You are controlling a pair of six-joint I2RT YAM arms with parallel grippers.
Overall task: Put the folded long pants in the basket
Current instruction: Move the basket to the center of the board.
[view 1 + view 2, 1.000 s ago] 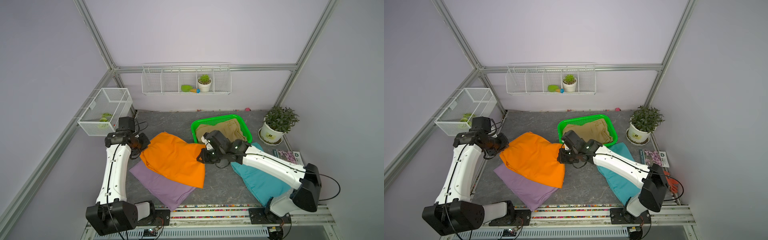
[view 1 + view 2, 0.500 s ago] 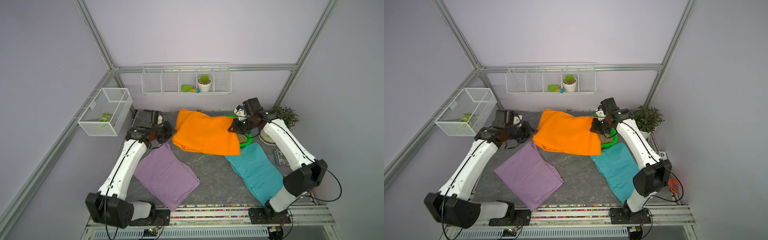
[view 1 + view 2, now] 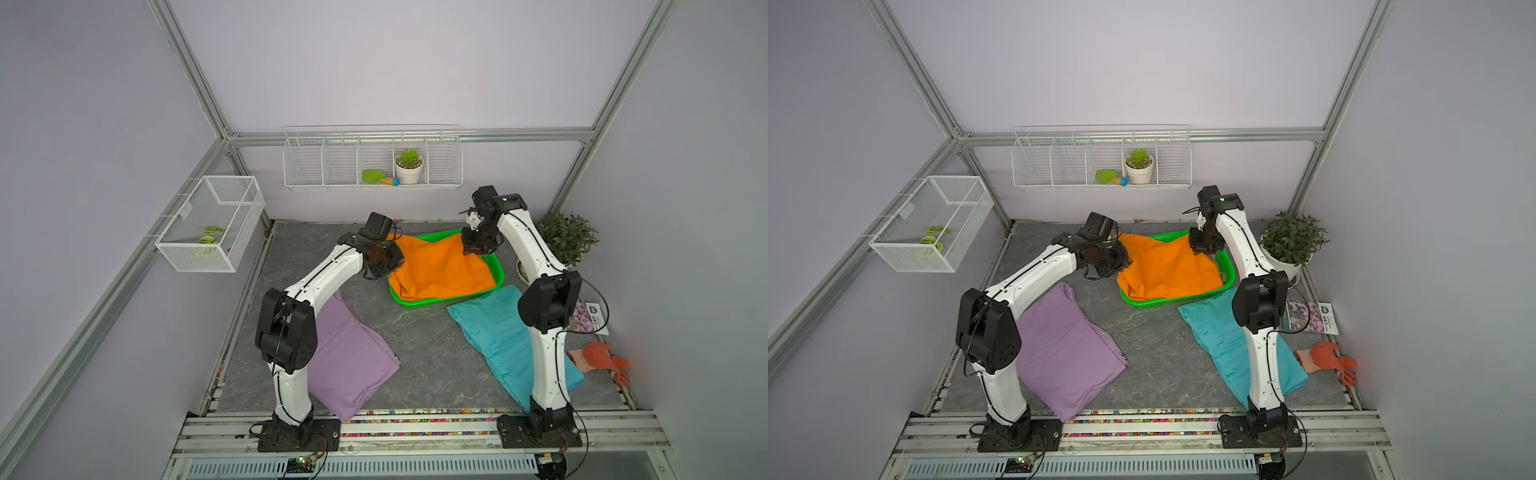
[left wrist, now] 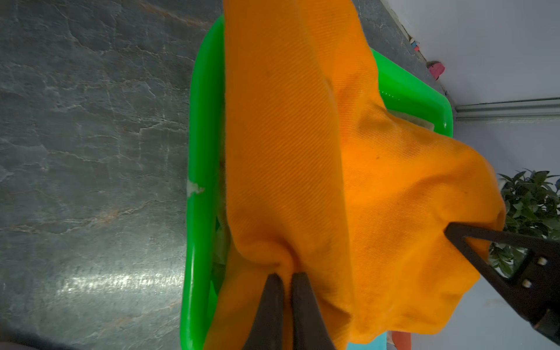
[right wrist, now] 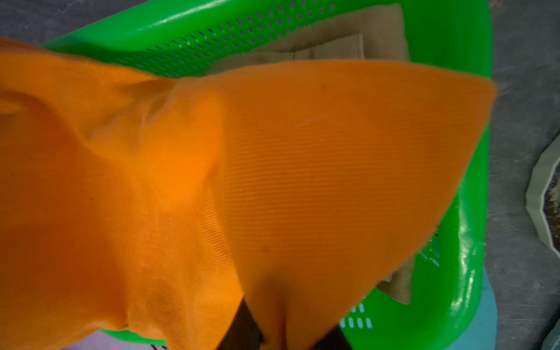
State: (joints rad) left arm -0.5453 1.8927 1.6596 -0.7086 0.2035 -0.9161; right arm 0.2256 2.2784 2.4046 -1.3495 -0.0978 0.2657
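orange pants now lowered onto the basket.

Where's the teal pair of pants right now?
In both top views the teal pants lie flat on the table on the robot's right side, just on the near side of the green basket, partly hidden under the right arm.

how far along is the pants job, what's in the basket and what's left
Done: the khaki pants lie in the green basket. In hand: the left gripper and right gripper are both shut on the orange pants, which drape across the basket over the khaki. Left: the lilac pants and teal pants lie outside it.
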